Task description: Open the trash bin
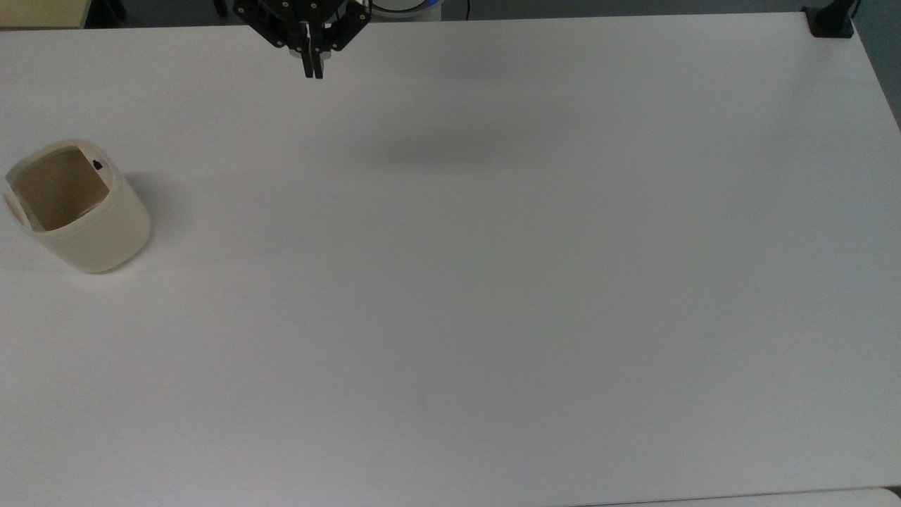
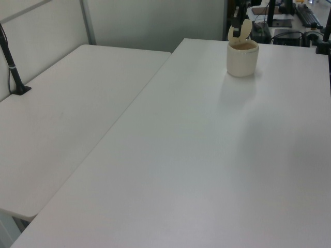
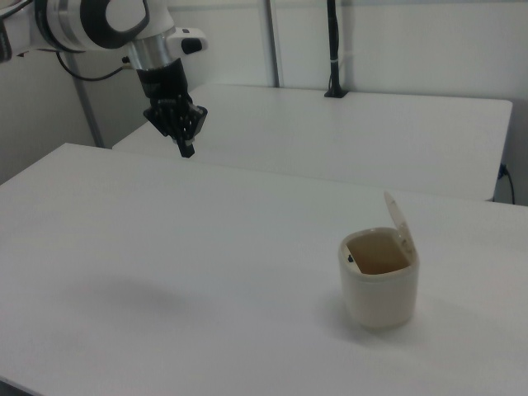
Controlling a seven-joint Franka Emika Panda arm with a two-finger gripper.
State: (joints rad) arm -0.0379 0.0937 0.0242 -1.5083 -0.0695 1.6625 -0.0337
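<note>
Trash bin status: I read it as open, its lid swung up and standing on edge, nothing gripped by my pincer.
Pincer: my gripper (image 1: 313, 70) hangs at the top view's upper edge, fingers pointing down and pressed together, clenched on nothing; in the right view I see it (image 3: 187, 149) raised clear above the table, at the right view's upper left.
Arm: the white and grey arm (image 3: 99, 25) runs off the right view's left edge behind the pincer.
Shadow: a soft grey shadow (image 1: 436, 151) lies on the table, below and to the top view's right of the pincer.
Trash bin: the trash bin (image 1: 77, 211) stands well apart from the pincer, far toward the top view's left edge and lower down; in the right view I find it (image 3: 379, 289) low and to the right view's right of the pincer; in the left view it (image 2: 242, 58) sits near the far end of the table.
Lid: the lid (image 3: 398, 219) is tilted upright at the bin's rim, on the side away from the pincer in the right view.
Button: a small black button (image 1: 97, 165) shows on the rim side nearest the pincer in the top view.
Inside: I see a brownish hollow, and cannot tell if anything lies in it.
Table: the white table (image 1: 493, 317) carries the bin; a second white table (image 2: 62, 119) adjoins it.
</note>
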